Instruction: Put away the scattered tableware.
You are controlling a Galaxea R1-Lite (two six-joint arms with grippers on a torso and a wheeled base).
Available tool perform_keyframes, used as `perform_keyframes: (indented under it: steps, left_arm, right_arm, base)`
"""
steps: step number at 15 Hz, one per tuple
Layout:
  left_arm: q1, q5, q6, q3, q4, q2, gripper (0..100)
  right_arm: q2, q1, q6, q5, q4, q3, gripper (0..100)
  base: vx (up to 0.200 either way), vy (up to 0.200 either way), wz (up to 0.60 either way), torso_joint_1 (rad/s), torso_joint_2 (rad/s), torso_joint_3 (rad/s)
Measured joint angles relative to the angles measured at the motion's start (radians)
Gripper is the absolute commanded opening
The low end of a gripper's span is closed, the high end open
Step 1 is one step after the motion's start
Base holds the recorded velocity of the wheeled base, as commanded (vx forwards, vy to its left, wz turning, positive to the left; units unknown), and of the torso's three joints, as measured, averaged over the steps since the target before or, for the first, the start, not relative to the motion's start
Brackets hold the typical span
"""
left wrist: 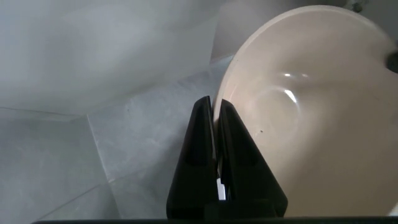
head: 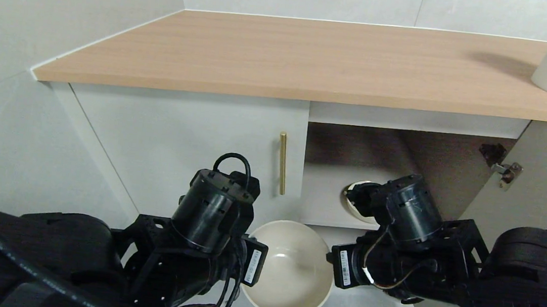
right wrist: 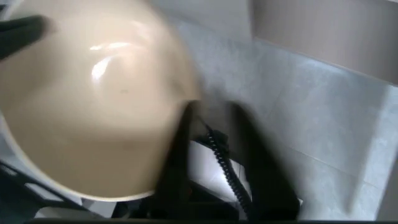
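Cabinet point(head: 406, 152) stood open below tabletop point(head: 313, 61) | left jaws clenched bowl point(left wrist: 311, 112) rim, likely for stowing | right jaws closing, bowl beside

Bowl point(head: 286, 272): glossy, smooth, ceramic-looking glaze. Countertop point(head: 314, 56): matt wood grain. Door handle point(head: 281, 163): satin brass-coloured metal.
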Motion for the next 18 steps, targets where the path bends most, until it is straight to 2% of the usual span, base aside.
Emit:
perform_keyframes:
  steps: [9,10,18]
  left_arm:
    - [-0.006,0.001,0.001,0.004,0.001,-0.007,0]
    - [-0.006,0.001,0.001,0.004,0.0,-0.008,100]
    - [-0.006,0.002,-0.004,0.003,-0.012,-0.011,100]
  right_arm:
    - [0.001,-0.001,0.0,-0.003,0.002,0.001,0]
    - [0.001,-0.001,0.0,-0.004,0.001,0.001,0]
    - [0.001,-0.003,-0.001,-0.007,0.003,0.001,0]
  base:
    - [0.0,0.0,0.0,0.0,0.0,0.0]
    - [0.0,0.0,0.0,0.0,0.0,0.0]
    - [0.0,0.0,0.0,0.0,0.0,0.0]
